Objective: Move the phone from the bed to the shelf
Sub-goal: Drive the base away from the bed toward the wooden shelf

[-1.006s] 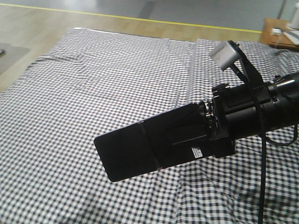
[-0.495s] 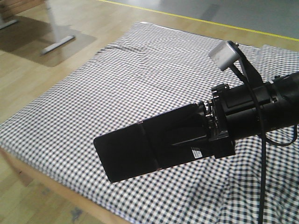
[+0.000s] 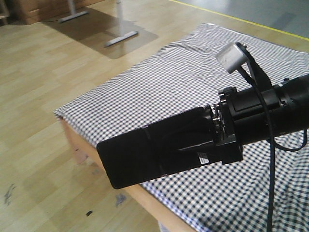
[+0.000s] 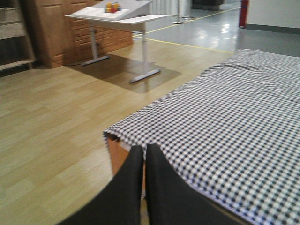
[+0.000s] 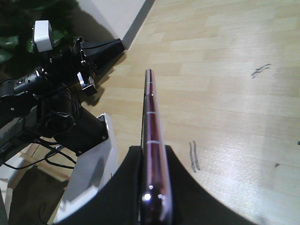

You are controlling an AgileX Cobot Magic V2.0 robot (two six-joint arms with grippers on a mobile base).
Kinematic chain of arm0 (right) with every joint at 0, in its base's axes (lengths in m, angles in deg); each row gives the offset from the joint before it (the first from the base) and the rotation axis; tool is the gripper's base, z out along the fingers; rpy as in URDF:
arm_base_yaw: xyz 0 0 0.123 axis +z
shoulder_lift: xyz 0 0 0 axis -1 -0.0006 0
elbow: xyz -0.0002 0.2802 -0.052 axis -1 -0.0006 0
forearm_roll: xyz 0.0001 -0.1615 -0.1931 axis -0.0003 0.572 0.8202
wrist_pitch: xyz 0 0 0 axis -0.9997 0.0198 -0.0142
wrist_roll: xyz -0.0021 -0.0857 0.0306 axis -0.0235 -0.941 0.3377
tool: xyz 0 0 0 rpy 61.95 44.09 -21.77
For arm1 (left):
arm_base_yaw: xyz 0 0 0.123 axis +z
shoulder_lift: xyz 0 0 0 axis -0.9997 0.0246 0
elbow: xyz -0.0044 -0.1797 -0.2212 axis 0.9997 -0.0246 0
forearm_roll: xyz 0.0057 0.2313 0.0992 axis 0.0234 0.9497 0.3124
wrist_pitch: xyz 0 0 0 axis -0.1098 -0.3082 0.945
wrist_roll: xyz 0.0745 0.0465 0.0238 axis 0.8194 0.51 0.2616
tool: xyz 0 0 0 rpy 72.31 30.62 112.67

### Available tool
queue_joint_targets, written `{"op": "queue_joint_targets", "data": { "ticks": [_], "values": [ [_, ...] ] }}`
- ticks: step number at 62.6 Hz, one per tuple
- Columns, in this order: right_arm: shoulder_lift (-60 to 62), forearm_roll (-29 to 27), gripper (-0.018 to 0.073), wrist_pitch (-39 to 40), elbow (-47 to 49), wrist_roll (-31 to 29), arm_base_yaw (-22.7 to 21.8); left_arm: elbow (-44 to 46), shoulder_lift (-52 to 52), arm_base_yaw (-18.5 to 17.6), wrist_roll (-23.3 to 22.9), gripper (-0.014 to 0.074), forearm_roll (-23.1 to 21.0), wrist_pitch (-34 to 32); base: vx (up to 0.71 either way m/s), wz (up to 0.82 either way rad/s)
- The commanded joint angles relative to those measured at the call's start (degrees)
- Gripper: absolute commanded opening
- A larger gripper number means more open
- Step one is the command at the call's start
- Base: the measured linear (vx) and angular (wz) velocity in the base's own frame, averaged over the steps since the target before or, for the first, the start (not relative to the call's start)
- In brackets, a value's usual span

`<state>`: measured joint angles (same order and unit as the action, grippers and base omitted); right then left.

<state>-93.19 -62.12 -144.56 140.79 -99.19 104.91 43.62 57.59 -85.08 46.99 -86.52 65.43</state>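
Note:
The phone [image 3: 140,157], a thin black slab with a crease and a small white sticker, is held out on edge over the bed's near corner and the floor. My right gripper [image 3: 166,152] is shut on it. In the right wrist view the phone [image 5: 151,122] shows edge-on, pinkish, clamped between the black fingers [image 5: 129,187] of the right gripper [image 5: 153,152]. The bed [image 3: 203,82] with checked bedding lies behind and to the right. My left gripper [image 4: 144,151] is shut on nothing, pointing toward the bed's corner [image 4: 122,136]. The shelf is out of view.
Light wooden floor [image 3: 43,87] spreads left of the bed's wooden frame [image 3: 91,157]. A white desk on metal legs [image 4: 117,14] stands before brown cabinets [image 4: 56,33]. The right wrist view shows my left arm [image 5: 56,79], the robot's white base [image 5: 89,173] and dark marks on the floor [image 5: 194,157].
The front view has swung left: the bed has slid to the right and the floor and the bed's corner have come into sight. The phone stays fixed in the right gripper.

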Motion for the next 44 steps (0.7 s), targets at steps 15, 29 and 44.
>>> {"op": "queue_joint_targets", "data": {
  "ticks": [15, 29, 44],
  "values": [
    [1.7, -4.8, -0.0002, -4.1, 1.4, 0.0, 0.0, -0.4, -0.5, 0.0, 0.0, 0.0001, -0.5, -4.0, -0.13, 0.50],
    [1.7, -4.8, -0.0002, -4.1, 1.4, 0.0, 0.0, -0.4, -0.5, 0.0, 0.0, 0.0001, -0.5, -4.0, -0.12, 0.48],
    [1.7, -4.8, -0.0002, -4.1, 1.4, 0.0, 0.0, -0.4, -0.5, 0.0, 0.0, 0.0001, -0.5, -4.0, -0.12, 0.47]
  ]
}}
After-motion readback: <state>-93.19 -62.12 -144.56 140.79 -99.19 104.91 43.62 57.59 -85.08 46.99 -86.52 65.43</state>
